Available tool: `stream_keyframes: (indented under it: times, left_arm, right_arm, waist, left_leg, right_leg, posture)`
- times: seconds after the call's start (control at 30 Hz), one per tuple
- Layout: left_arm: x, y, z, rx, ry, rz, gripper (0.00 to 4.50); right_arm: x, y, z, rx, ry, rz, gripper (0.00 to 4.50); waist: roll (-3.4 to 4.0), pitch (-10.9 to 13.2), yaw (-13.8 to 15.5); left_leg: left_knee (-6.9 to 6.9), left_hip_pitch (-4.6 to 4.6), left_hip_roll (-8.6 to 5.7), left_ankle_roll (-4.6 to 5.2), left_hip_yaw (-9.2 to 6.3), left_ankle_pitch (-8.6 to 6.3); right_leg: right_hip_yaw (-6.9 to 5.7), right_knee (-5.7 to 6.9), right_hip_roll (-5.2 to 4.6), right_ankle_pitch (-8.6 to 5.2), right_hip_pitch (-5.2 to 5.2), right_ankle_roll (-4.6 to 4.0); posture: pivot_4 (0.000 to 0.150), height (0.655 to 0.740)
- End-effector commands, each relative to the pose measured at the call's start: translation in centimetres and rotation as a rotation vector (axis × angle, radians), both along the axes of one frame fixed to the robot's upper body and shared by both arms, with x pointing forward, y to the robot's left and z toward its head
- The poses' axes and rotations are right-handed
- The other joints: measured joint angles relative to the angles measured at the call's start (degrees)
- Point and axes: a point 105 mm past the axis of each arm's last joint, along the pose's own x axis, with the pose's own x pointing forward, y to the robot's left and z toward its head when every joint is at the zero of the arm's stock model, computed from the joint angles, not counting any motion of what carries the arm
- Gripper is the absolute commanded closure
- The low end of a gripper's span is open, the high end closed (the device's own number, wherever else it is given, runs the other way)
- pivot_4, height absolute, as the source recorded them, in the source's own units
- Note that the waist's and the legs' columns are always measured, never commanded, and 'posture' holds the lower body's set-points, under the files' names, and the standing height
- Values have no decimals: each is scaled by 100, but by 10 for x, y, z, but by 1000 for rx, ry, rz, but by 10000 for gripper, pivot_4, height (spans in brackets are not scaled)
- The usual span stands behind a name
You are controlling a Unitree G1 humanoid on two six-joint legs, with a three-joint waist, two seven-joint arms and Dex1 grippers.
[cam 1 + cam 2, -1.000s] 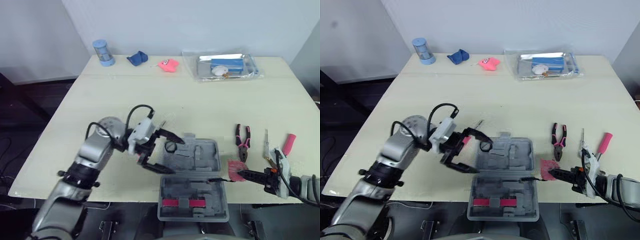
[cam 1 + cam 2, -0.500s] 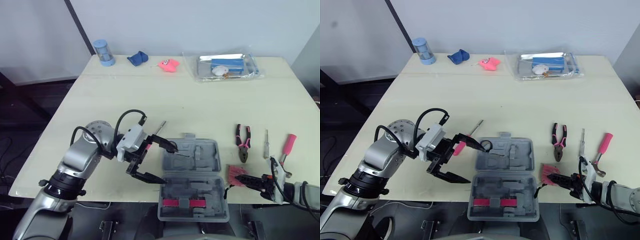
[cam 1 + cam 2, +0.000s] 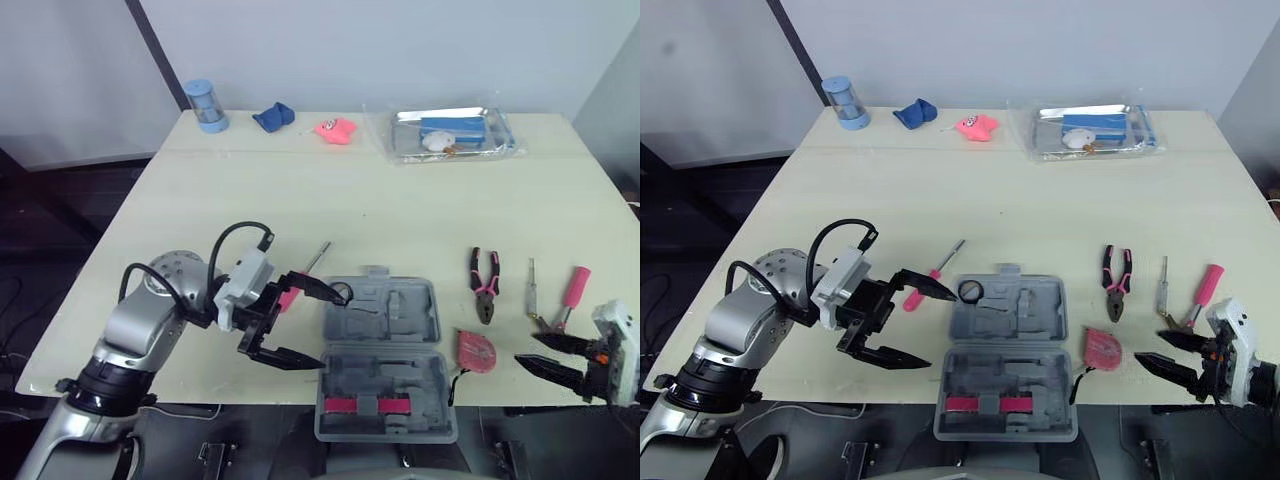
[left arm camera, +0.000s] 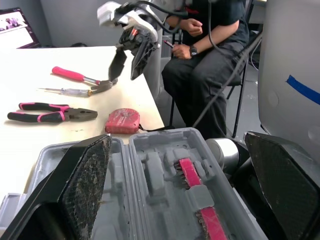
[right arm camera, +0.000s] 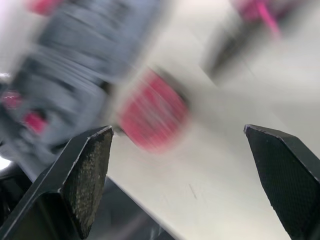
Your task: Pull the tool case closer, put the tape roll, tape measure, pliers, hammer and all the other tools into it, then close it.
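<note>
Risk: open grey plastic tool case [image 3: 385, 355] half overhangs the edge of the cream table [image 3: 400, 220]; a nudge could tip it. Spread left gripper [image 3: 942, 326] hovers at its 9 o'clock, spread right gripper [image 3: 527, 348] at 3 o'clock beyond the red tape measure [image 3: 477, 351].

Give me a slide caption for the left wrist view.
Open left gripper facing the open tool case, with tape measure and pliers lying beyond.

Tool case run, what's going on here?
The tool case lies open at the front edge of the table. The left gripper hovers open at its left side, holding nothing. The right gripper is open and empty, just right of the tape measure. Pliers and the pink-handled hammer lie on the table, unpacked.
</note>
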Motion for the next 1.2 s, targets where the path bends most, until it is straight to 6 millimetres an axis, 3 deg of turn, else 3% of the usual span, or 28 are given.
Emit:
stream_keyframes:
  times: [0.03,0.37,0.53,0.93,1.03,1.1,1.2]
  left_arm:
    - [-5,1,12,-17,-40,-8,0]
    - [-12,2,16,-6,-59,-15,0]
    - [-14,3,14,13,-70,-19,0]
    - [-11,3,12,16,-73,-23,0]
    - [-11,3,11,16,-73,-23,0]
    - [-10,3,11,16,-74,-22,0]
    - [-10,3,11,15,-75,-20,0]
  right_arm:
    - [-3,15,-9,-184,-174,301,969]
    - [22,22,-47,-291,-259,396,969]
    - [32,27,-47,-290,-284,383,969]
    - [33,30,-56,-366,-261,358,969]
    - [29,32,-59,-368,-238,374,7645]
    - [30,32,-59,-366,-231,366,15660]
    - [29,32,-59,-358,-230,362,16005]
  waist:
    - [-7,4,0]
    - [-12,12,13]
    - [-9,13,12]
    - [-9,12,13]
    - [-9,12,14]
    - [-9,12,13]
    - [-9,12,13]
  left_leg:
    - [2,1,0,0,1,0]
    - [4,1,-3,-1,0,1]
    - [1,5,-3,-1,0,1]
    - [1,6,-3,-1,0,1]
    - [2,5,-3,-1,0,1]
    - [1,5,-3,-1,0,0]
    - [2,6,-3,-1,0,0]
  right_leg:
    - [1,-1,0,0,1,0]
    - [1,1,-3,2,2,-3]
    - [3,4,-2,2,2,-4]
    - [3,6,-2,2,2,-4]
    - [4,6,-2,2,2,-4]
    - [4,6,-2,2,2,-4]
    - [3,6,-2,2,2,-4]
  posture:
    - [1500,7400]
    - [1500,7400]
    - [1500,7400]
    - [1500,7400]
    - [1500,7400]
    - [1500,7400]
    - [1500,7400]
